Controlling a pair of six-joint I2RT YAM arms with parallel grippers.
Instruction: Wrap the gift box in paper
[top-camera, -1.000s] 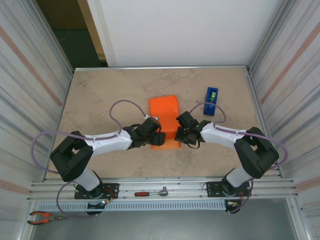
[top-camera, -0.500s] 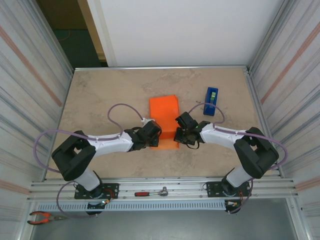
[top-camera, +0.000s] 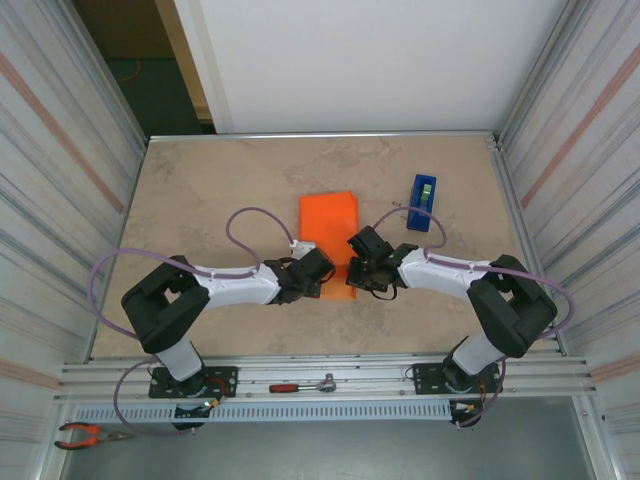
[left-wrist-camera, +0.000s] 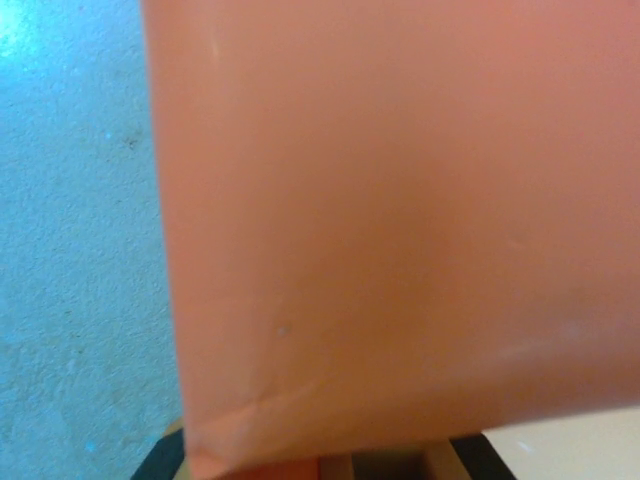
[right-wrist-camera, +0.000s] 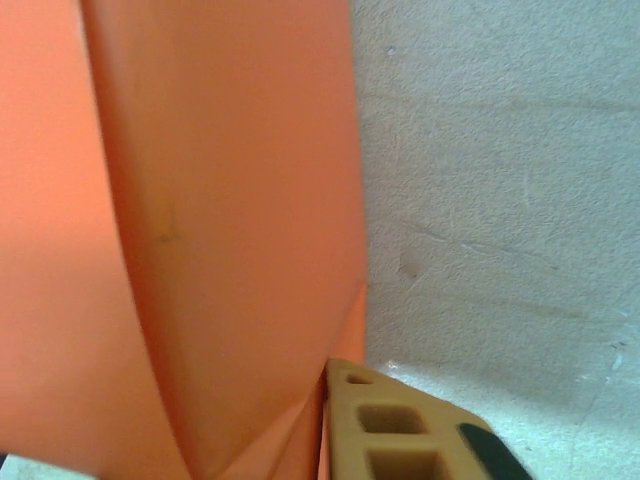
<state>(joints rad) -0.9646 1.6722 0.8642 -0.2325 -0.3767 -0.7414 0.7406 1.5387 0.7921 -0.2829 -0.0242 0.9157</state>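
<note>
The gift box (top-camera: 328, 222) is a bright orange paper-skinned block lying mid-table, long axis running away from me. My left gripper (top-camera: 316, 275) sits at its near left corner. In the left wrist view the paper (left-wrist-camera: 400, 200) hangs as a smooth flap right over the gripper (left-wrist-camera: 390, 466), whose jaws are shut on the flap's lower edge. My right gripper (top-camera: 360, 262) is at the near right side. One tan finger (right-wrist-camera: 400, 425) presses against a folded paper (right-wrist-camera: 220, 200) edge, and the other finger is hidden behind the sheet.
A blue tape dispenser (top-camera: 422, 202) stands right of the block, apart from it. The beige table (top-camera: 200, 200) has corrugated walls on both sides. A ratchet (top-camera: 300, 385) lies on the rail between the arm bases, and pliers (top-camera: 85, 433) lie on the grey surface in front of it.
My left gripper has stayed at the block's near left corner, and its jaws have closed. The right gripper has barely shifted, edging slightly left.
</note>
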